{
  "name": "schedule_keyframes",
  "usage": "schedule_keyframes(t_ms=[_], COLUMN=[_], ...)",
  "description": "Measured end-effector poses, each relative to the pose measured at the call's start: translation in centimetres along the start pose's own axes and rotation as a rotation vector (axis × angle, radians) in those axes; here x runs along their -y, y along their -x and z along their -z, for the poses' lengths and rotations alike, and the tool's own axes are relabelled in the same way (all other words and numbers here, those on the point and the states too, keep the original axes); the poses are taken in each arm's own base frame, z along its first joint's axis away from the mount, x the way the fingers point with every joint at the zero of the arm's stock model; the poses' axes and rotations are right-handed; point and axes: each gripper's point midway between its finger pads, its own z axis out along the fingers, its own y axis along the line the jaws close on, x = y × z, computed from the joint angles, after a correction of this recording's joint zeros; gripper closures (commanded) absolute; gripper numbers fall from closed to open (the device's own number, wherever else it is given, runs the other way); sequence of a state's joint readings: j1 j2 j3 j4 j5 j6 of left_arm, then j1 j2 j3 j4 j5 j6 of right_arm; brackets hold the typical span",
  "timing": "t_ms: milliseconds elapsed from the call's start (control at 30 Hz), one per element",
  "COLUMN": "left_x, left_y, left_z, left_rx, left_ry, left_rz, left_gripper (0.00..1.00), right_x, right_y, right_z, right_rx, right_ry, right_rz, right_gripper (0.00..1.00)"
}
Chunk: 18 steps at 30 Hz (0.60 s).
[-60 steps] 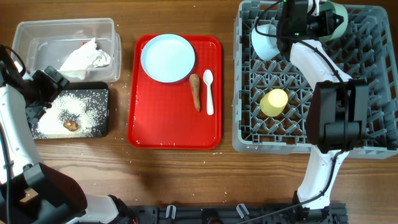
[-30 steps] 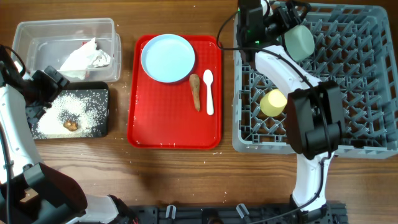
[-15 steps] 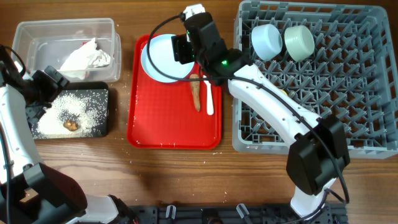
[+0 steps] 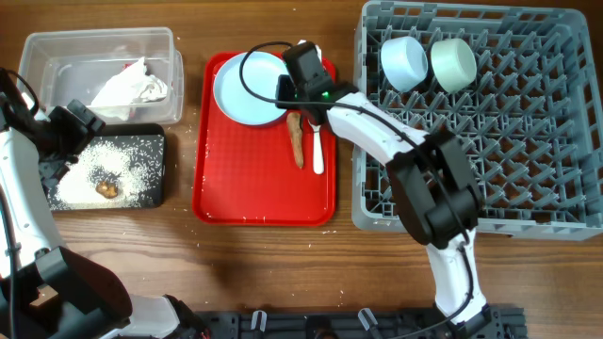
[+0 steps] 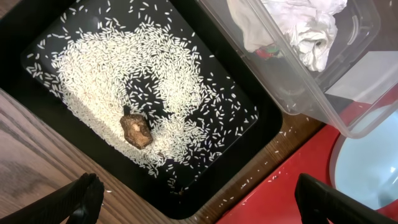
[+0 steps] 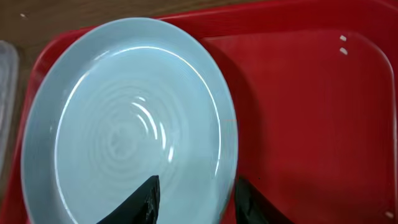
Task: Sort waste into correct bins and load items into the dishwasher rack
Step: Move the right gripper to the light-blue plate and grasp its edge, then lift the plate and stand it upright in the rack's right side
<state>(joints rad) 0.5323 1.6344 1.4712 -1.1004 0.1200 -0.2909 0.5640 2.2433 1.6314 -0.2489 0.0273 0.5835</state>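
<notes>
The pale blue plate [image 4: 247, 89] lies at the back of the red tray [image 4: 254, 179], with the brown root stick [image 4: 296, 139] beside it. My right gripper [image 4: 290, 94] is open and empty, its fingers straddling the plate's right rim [image 6: 198, 202]. The blue bowl [image 4: 405, 61] and the green bowl [image 4: 452, 61] sit in the grey rack [image 4: 537, 141]. The yellow cup is hidden under my right arm. My left gripper [image 4: 58, 141] hangs wide open [image 5: 208, 205] over the black tray [image 5: 249, 143], which holds rice [image 5: 124, 81] and a brown lump [image 5: 135, 129].
The clear tub [image 4: 57, 56] behind the black tray holds crumpled paper and wrapper [image 4: 132, 85]. A white spoon [image 4: 317, 141] lies right of the root stick. Stray rice grains dot the wood [image 5: 273, 177] between the black tray and the red tray.
My right arm left the green bowl in the rack beside the blue bowl and swung left to the plate. My left arm has not moved.
</notes>
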Motion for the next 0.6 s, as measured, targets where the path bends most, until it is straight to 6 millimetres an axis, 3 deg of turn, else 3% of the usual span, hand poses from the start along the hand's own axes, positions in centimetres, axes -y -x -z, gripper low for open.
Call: schedule_keyframes(t_ms=[67, 133, 267, 600], left_x=[0.0, 0.0, 0.0, 0.0], left_y=[0.0, 0.0, 0.0, 0.0], left_z=[0.0, 0.0, 0.0, 0.0], left_rx=[0.000, 0.000, 0.000, 0.000], left_ry=[0.000, 0.000, 0.000, 0.000], left_rz=[0.000, 0.000, 0.000, 0.000], left_gripper=[0.00, 0.00, 0.00, 0.00], right_x=[0.5, 1.0, 1.4, 2.3], right_y=[-0.6, -1.4, -1.8, -2.2], right_z=[-0.7, -1.6, -2.1, -1.7], right_rx=[-0.011, -0.028, -0.034, -0.087], right_ry=[-0.012, -0.026, -0.037, -0.072], right_rz=[-0.006, -0.024, -0.062, -0.112], right_gripper=[0.62, 0.69, 0.95, 0.96])
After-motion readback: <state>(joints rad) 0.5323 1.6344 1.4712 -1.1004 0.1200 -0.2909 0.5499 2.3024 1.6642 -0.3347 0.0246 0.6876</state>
